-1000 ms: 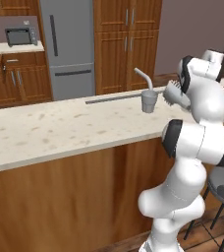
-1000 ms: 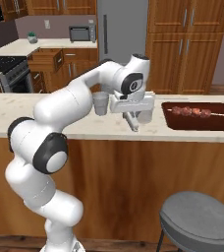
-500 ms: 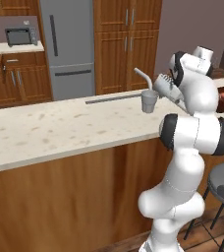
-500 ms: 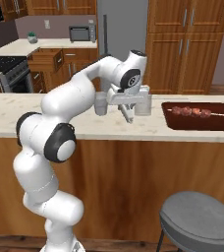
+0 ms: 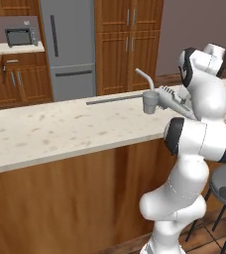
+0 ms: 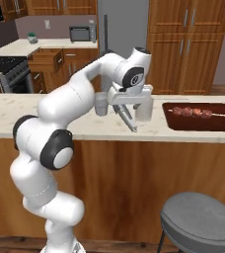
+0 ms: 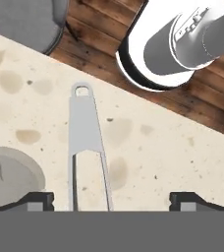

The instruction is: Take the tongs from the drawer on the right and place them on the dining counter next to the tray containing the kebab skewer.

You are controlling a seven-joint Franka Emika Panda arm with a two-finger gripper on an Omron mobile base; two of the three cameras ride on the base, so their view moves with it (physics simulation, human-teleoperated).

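The slim grey tongs [image 7: 87,142] rest on the beige speckled dining counter [image 7: 182,157], with their looped end pointing toward the counter's near edge. My gripper [image 7: 111,199] hovers just above them, open, and its fingertips [image 7: 40,199] stand wide of both tong arms without touching. In the right base view the tongs [image 6: 127,117] slant under my gripper [image 6: 128,105], left of the dark reddish-brown tray [image 6: 203,123] holding the kebab skewer [image 6: 196,112]. The tongs [image 5: 174,99] also show in the left base view. An open wooden drawer [image 6: 46,60] juts out at the back counter.
A grey cup with a straw [image 5: 149,101] stands on the counter close beside the tongs, on the side away from the tray. A grey stool [image 6: 198,222] stands in front of the counter. Fridge and tall cabinets line the far wall.
The jaws have spread wide and let go of the tongs, which now rest on the counter. The hand has swung slightly toward the tray.
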